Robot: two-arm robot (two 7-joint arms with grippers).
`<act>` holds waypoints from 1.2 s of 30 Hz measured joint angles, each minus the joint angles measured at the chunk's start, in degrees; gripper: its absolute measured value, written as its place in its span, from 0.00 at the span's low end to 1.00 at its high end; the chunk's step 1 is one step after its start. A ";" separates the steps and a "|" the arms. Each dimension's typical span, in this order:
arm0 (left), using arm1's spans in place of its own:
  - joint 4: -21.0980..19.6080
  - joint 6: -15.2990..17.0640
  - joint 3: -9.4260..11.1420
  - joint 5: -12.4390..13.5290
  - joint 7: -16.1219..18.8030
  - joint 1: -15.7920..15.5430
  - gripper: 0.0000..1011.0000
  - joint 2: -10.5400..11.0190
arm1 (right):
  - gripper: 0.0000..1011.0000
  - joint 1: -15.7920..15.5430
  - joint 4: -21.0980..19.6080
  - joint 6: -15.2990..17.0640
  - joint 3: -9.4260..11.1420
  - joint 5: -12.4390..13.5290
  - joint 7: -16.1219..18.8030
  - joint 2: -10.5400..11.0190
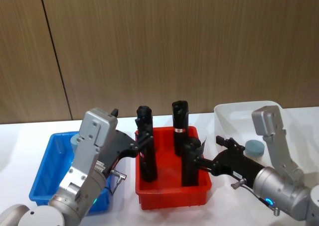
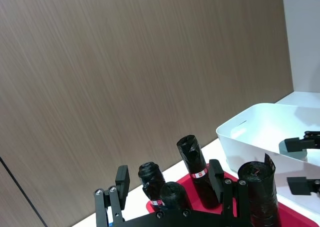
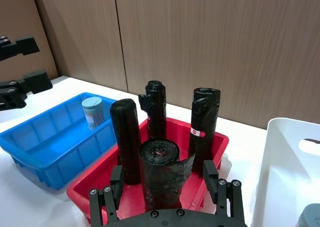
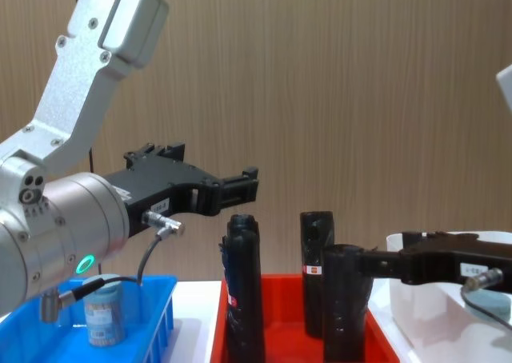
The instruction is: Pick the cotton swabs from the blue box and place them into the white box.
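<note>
Left hand (image 4: 240, 189): nearest, empty, fingers parted, hovering beside blue box (image 1: 47, 169).
Cotton swabs (image 3: 92, 113): one tub upright in blue box; another (image 1: 254, 147) already in white box (image 1: 234, 114).
Red tray (image 1: 172, 193): black rolls between, best avoided.
Right hand (image 1: 199, 159): released, empty, above tray.
Tip: descend straight, grip below lid.

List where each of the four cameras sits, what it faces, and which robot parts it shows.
Head: high, looking down at the blue box, red tray, white box; both arms.
Left wrist: faces black rolls; left gripper.
Right wrist: faces the tray; right gripper.
Chest: low, side-on; both arms.
Right wrist and chest share the cotton swabs.
</note>
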 joint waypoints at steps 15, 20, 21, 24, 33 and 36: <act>0.00 0.00 0.00 0.00 0.00 0.00 0.99 0.00 | 0.99 3.74 6.01 -0.07 -0.96 -1.94 0.18 -2.27; 0.00 0.00 0.00 0.00 0.00 0.00 0.99 0.00 | 0.99 4.55 7.47 -0.21 -1.34 -2.44 0.26 -2.87; 0.00 0.00 0.00 0.00 0.00 0.00 0.99 0.00 | 0.99 4.55 7.47 -0.21 -1.34 -2.44 0.26 -2.87; 0.00 0.00 0.00 0.00 0.01 0.00 0.99 0.00 | 0.99 4.99 8.23 -0.31 -1.59 -2.77 0.29 -3.20; -0.01 0.00 0.00 0.00 0.00 0.00 0.99 0.00 | 0.99 6.26 10.47 -0.91 -2.20 -3.77 0.06 -4.15; 0.00 0.00 0.00 0.00 0.01 0.00 0.99 0.00 | 0.99 6.78 11.37 -1.25 -2.39 -4.14 -0.17 -4.51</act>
